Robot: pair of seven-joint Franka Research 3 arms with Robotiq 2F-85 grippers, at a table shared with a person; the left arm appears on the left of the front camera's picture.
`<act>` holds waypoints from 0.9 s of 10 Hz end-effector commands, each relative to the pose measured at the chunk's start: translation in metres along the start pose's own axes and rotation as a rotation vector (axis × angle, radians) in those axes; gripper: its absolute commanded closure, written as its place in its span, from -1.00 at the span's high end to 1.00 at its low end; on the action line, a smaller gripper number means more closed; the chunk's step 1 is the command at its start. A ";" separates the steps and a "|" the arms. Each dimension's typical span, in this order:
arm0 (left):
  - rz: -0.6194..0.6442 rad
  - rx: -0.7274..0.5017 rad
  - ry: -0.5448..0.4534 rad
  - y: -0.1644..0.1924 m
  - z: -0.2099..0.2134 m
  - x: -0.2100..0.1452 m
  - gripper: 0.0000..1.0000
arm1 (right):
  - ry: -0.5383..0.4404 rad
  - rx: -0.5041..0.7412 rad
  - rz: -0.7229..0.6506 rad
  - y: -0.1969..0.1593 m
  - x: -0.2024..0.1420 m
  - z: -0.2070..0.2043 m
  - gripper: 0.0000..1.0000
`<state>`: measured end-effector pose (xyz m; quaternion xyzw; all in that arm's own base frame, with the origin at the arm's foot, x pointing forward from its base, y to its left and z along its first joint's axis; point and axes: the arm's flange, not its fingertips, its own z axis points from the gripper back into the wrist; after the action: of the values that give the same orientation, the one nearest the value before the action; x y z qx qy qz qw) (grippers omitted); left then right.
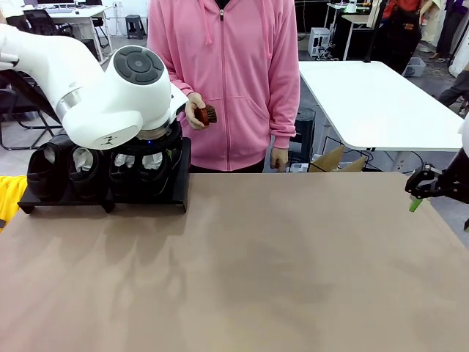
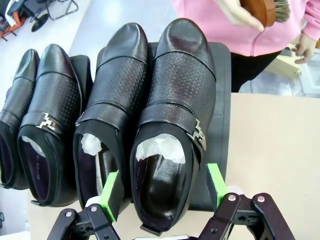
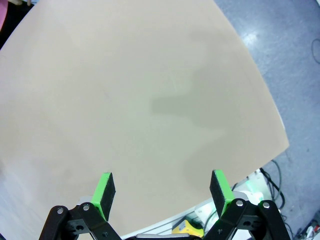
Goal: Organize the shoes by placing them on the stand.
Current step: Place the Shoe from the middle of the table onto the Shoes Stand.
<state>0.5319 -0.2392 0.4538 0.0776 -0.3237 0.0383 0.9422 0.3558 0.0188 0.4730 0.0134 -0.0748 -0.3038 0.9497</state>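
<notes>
left hand: my left hand (image 2: 164, 192) sits over the heel of the rightmost shoe (image 2: 175, 125), jaws apart, one green pad (image 2: 111, 192) in the gap beside the neighbouring shoe (image 2: 107, 115), the other outside the heel. i cannot tell whether either pad touches leather.
right hand: my right hand (image 3: 165, 192) hangs spread wide over the bare tan surface (image 3: 125, 100) near its edge, holding nothing. in the front view it shows at the far right (image 1: 421, 187).
shoes: four shoes sit side by side on the stand (image 2: 222, 100), toes toward the person, the other pair (image 2: 42, 120) further along. i judge the placing done or nearly so.
stand: low black platforms at the surface's far left (image 1: 179, 198), partly hidden by my arm.
person: stands across from me in a pink top, a brown brush (image 1: 207, 115) in one hand (image 1: 196, 110).
risk, lifting away: if i rise crooked, a pad could catch the heel rim and drag the shoe off its spot.
risk, crowding: the two nearest shoes sit tight together, so a nudge to one would likely shift the other.
risk, person: their hands are near the stand; a fast retreat might swing the arm toward them.
materials: glossy dark leather, pebbled across the vamp, smooth rounded toes, metal buckles, white paper stuffed inside. the stand looks matte and hard.
</notes>
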 end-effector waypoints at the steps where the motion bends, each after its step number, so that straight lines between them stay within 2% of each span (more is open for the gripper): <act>1: -0.002 -0.003 -0.007 0.002 0.001 0.002 0.72 | -0.002 0.004 0.002 0.000 0.000 0.001 1.00; 9: -0.002 -0.003 -0.007 0.002 0.001 0.002 0.72 | -0.002 0.004 0.002 0.000 0.000 0.001 1.00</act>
<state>0.5319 -0.2392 0.4538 0.0775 -0.3237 0.0383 0.9422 0.3558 0.0188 0.4730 0.0134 -0.0748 -0.3038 0.9497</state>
